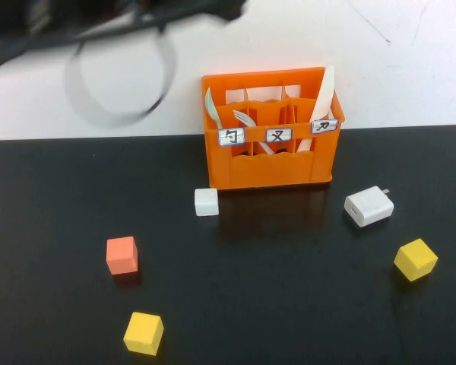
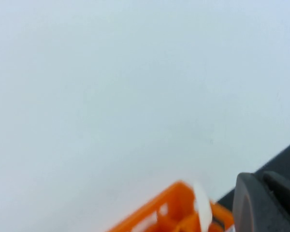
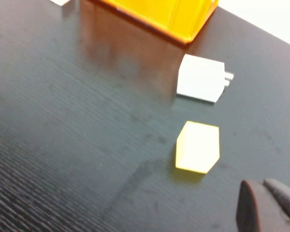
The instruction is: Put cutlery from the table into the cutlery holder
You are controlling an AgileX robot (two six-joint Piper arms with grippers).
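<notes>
The orange cutlery holder point(image 1: 270, 163) stands at the back of the black table point(image 1: 273, 304). The cream-white knife point(image 1: 324, 95) stands upright in its right compartment, leaning on the rim. A spoon point(image 1: 210, 106) is in the left compartment and a fork point(image 1: 245, 118) in the middle one. My left gripper point(image 2: 262, 180) is raised high in front of the holder, shut and empty. The holder's corner point(image 2: 169, 212) and the knife point(image 2: 201, 205) show beside it. The left arm point(image 1: 137, 15) is a dark blur at the top. My right gripper point(image 3: 257, 186) hovers low over the table's right side, shut and empty.
On the table lie a white cube point(image 1: 206, 201), a white charger point(image 1: 368, 206), an orange cube point(image 1: 121, 255) and two yellow cubes point(image 1: 144, 333) point(image 1: 415, 259). The right yellow cube point(image 3: 197, 147) and the charger point(image 3: 201, 79) lie just ahead of my right gripper. A white wall point(image 1: 410, 68) stands behind.
</notes>
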